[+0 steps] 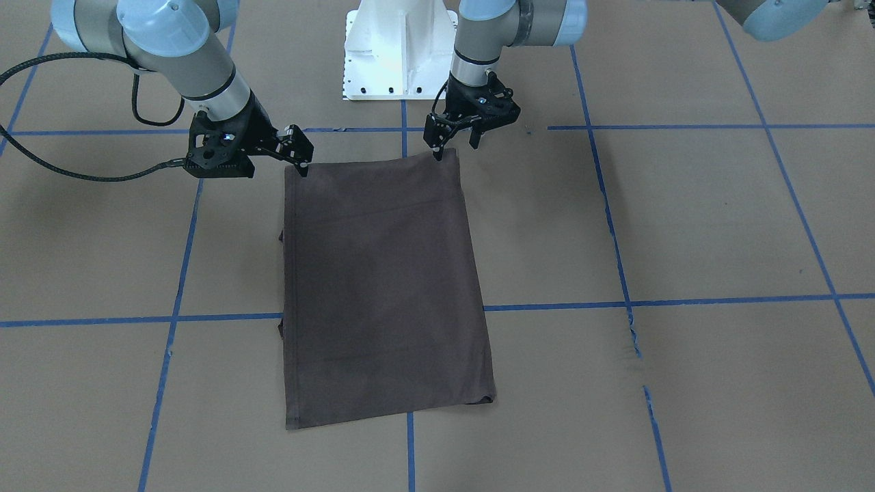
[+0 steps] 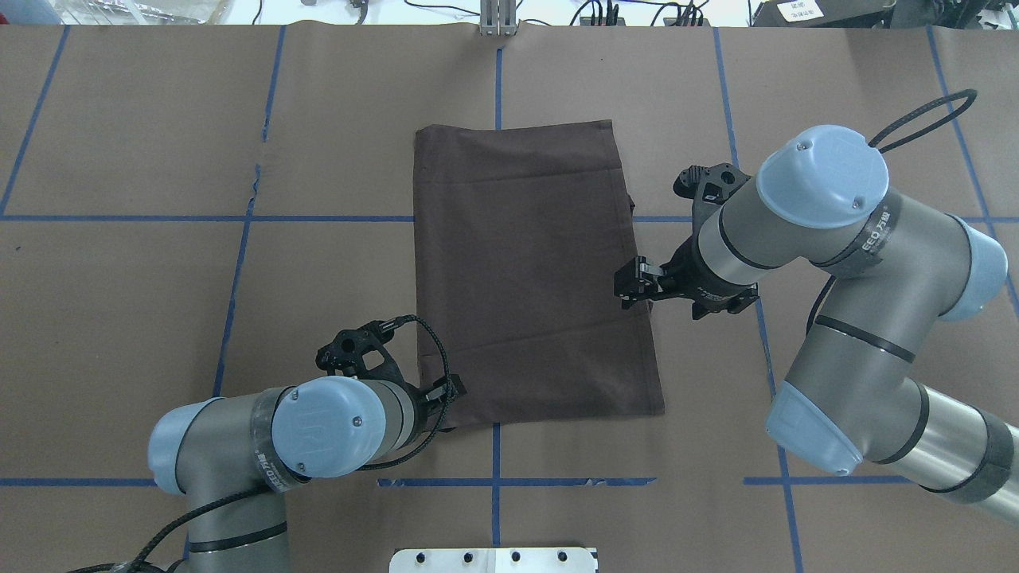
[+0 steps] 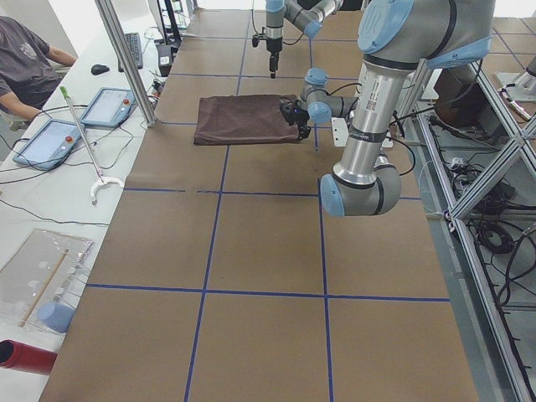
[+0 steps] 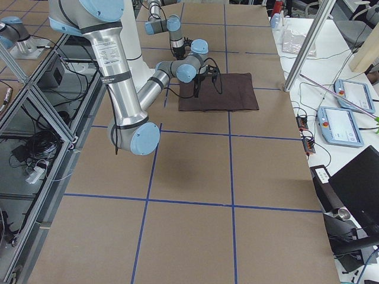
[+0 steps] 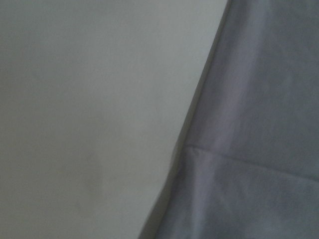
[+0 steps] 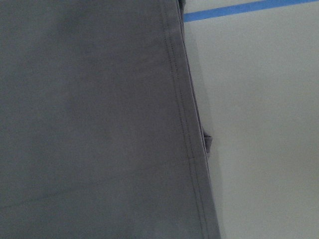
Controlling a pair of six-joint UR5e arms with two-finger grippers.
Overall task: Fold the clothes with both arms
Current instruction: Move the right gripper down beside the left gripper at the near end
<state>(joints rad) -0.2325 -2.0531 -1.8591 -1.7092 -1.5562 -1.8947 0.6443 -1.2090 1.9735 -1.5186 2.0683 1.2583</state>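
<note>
Taking 12 o'clock as straight away from the robot, we find the left gripper with its jaws apart and nothing between them. It sits at the shirt's 7 o'clock corner and reaches right to the cloth's edge, though we cannot tell whether it touches. The right gripper is likewise spread and empty, by the shirt's edge between 4 and 5 o'clock. The front and overhead views disagree on how far along that edge it sits, so we judge it hangs above the cloth rather than on it.

The shirt lies flat at the middle of the table, a long rectangle running from 6 to 12 o'clock. We judge the 2 grippers stand at its near end to lift the 6 o'clock edge and carry it toward 12 o'clock, 1 corner each to keep it straight. The left arm comes in from 7 o'clock and the right arm from 4.

Sleeves, collar, lettering and tags do not show. From overhead the left gripper is mostly behind its own wrist. The left wrist view is blurred, and neither wrist view shows fingers. The right one gives only a double-stitched edge, a small tab poking out, and blue tape.
</note>
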